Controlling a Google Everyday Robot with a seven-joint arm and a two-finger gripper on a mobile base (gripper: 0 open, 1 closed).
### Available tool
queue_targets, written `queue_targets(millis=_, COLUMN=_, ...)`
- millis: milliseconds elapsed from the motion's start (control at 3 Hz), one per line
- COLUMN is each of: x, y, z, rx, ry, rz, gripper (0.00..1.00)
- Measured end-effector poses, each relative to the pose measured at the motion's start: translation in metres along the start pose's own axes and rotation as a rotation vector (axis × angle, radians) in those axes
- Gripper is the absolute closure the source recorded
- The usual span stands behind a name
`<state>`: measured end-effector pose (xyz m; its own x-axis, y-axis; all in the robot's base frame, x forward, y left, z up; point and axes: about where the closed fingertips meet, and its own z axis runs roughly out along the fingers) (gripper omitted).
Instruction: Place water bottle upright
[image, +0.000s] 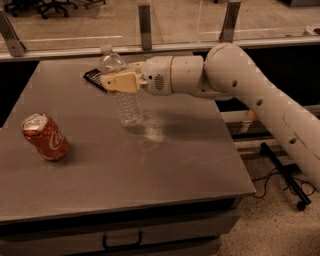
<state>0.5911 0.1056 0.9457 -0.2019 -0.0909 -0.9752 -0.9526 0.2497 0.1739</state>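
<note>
Jaws pinch the water bottle (128, 107) up high, so the gripper (119, 83) can stand it base-down near the table's (150, 170) far edge.

Water bottle (129, 107): near upright, cap leaning slightly left; base at surface (150, 165) level, contact unconfirmed. Claw (111, 82): clamped on the bottle's upper body, below the shoulder. Arm (235, 80): enters from bottle's right. Soda can (45, 137): red, dented, well left of bottle, nearer cam. Dark flat item (92, 77): just behind bottle, partly hidden by claw.
</note>
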Motion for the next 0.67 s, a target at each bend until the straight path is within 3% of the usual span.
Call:
queue_targets(millis=333, x=0.0012, y=0.0012, z=-0.0044, rx=-0.001, ry=-0.059, rz=-0.078, gripper=1.0)
queue_targets(millis=667, x=0.0039, y=0.0016, z=-0.011, rx=0.01, ry=-0.111, rz=-0.116, gripper=1.0)
